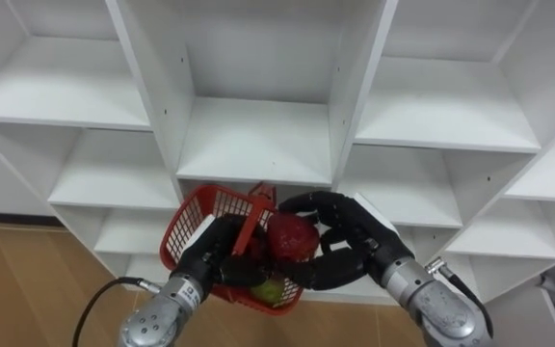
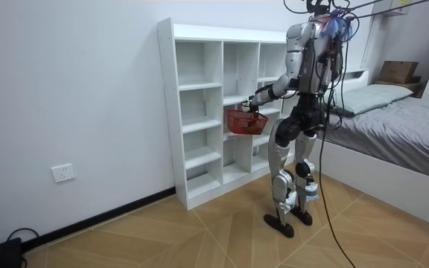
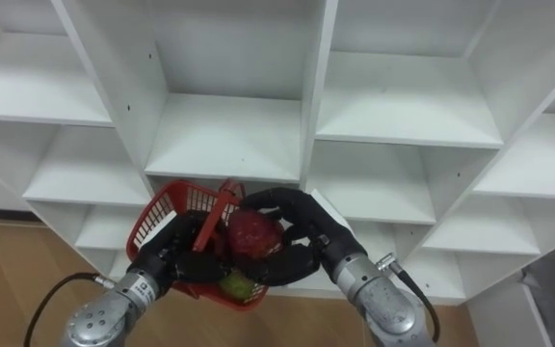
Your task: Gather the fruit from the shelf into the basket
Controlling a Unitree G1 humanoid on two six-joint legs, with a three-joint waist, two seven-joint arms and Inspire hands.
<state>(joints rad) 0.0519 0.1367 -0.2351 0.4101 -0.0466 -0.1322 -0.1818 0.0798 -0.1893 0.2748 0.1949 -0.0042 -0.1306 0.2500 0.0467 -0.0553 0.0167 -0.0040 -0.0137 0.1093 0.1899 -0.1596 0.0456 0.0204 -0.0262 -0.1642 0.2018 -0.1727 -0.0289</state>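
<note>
A red wire basket (image 1: 193, 210) hangs in front of the white closet (image 1: 258, 145), below its middle shelf. My left hand (image 1: 210, 258) is shut on the basket's handle. My right hand (image 1: 355, 233) holds a round red fruit (image 1: 292, 237) just above the basket's right half, fingers and thumb curled round it. A green fruit (image 1: 270, 289) lies in the basket under the red one. In the room view I stand upright facing the closet, with the basket (image 2: 244, 121) held out at waist height before its middle column.
The closet's open compartments (image 3: 229, 135) around the hands are bare white shelves. Wooden floor (image 1: 27, 289) lies at the lower left. In the room view a bed (image 2: 401, 126) stands behind me at the room view's right.
</note>
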